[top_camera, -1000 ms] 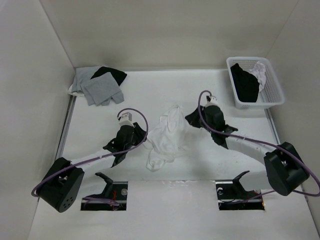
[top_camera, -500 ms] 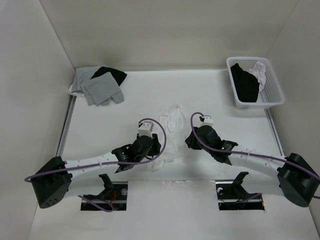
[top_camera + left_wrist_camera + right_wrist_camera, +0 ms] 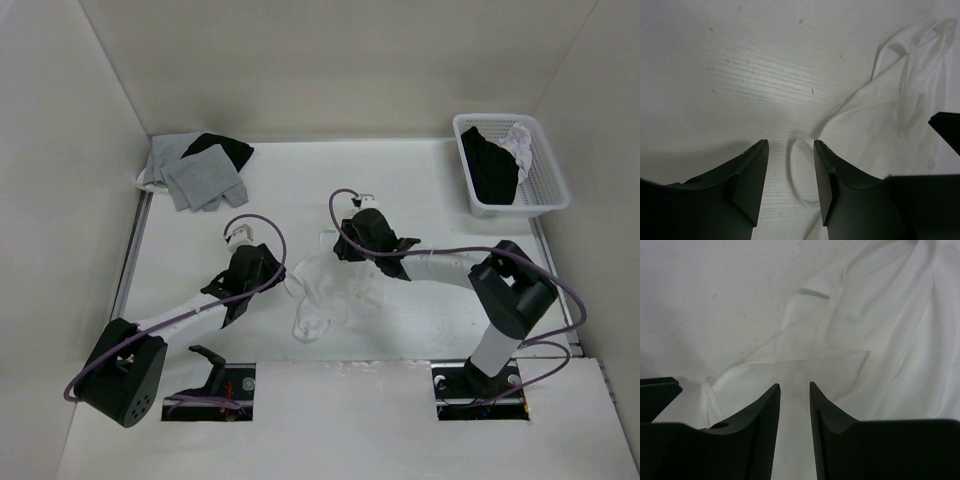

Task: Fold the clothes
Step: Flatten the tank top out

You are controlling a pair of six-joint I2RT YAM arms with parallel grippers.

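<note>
Folding barely begun: white camisole (image 3: 335,285) lying rumpled mid-table (image 3: 450,200), left claw (image 3: 790,145) open and empty over a strap loop (image 3: 801,170), right claw (image 3: 795,386) parted, gripping nothing, above the far-right cloth; smoothing and every fold apparently outstanding.

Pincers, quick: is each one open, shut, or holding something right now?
Left pincer: open, holding nothing, at the edge of the white top.
Right pincer: open, holding nothing, over the white top.
</note>
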